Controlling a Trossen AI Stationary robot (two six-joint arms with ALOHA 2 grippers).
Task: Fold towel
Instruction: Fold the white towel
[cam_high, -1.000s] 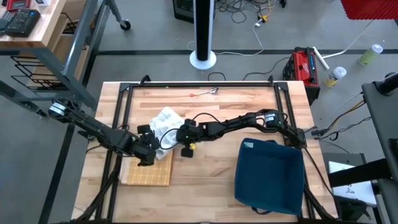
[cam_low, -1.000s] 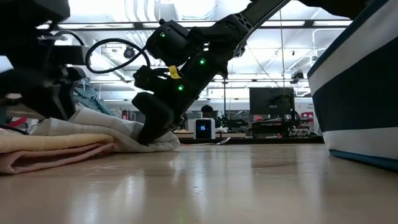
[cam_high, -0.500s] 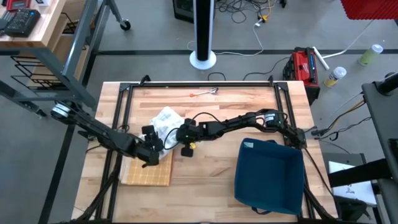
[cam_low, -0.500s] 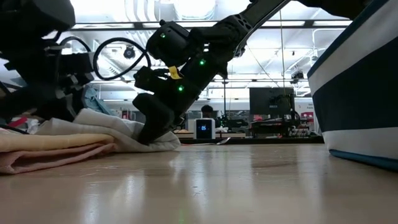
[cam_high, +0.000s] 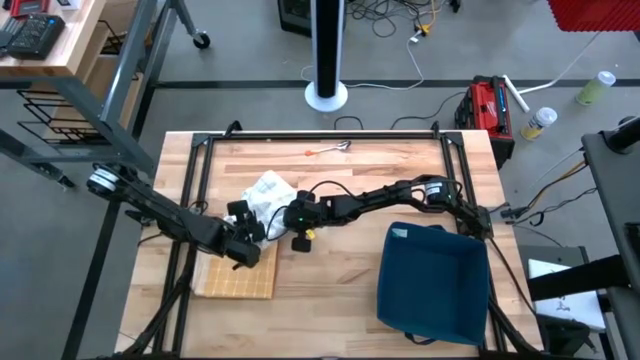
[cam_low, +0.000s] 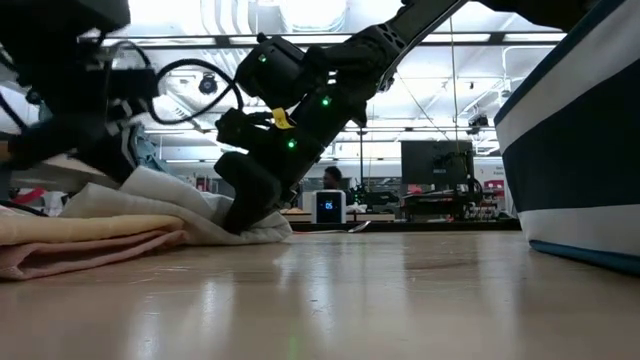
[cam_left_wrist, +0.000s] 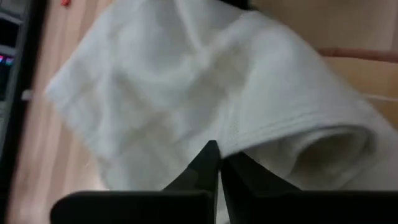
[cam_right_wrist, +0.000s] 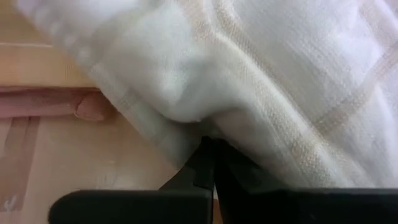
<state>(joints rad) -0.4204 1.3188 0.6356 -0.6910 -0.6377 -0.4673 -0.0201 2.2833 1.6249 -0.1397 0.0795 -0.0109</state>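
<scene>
**The room around your bench**

You are working on a pale butcher-block wooden tabletop (cam_high: 340, 290) ringed by a black metal frame (cam_high: 320, 136). Beyond it, the floor is grey concrete (cam_high: 240, 50). At top centre of the overhead frame stands a dark post on a round white base (cam_high: 326, 95), with loose cables (cam_high: 400, 20) trailing beside it. To the upper right you have a red and black case (cam_high: 487, 106) and two pale bottles (cam_high: 541, 121). In the upper left sits a light wooden bench on grey steel legs (cam_high: 60, 40). Level across the table, bright ceiling strip lights (cam_low: 250, 15) glare overhead, and a dark monitor (cam_low: 437, 160) stands far back.
</scene>
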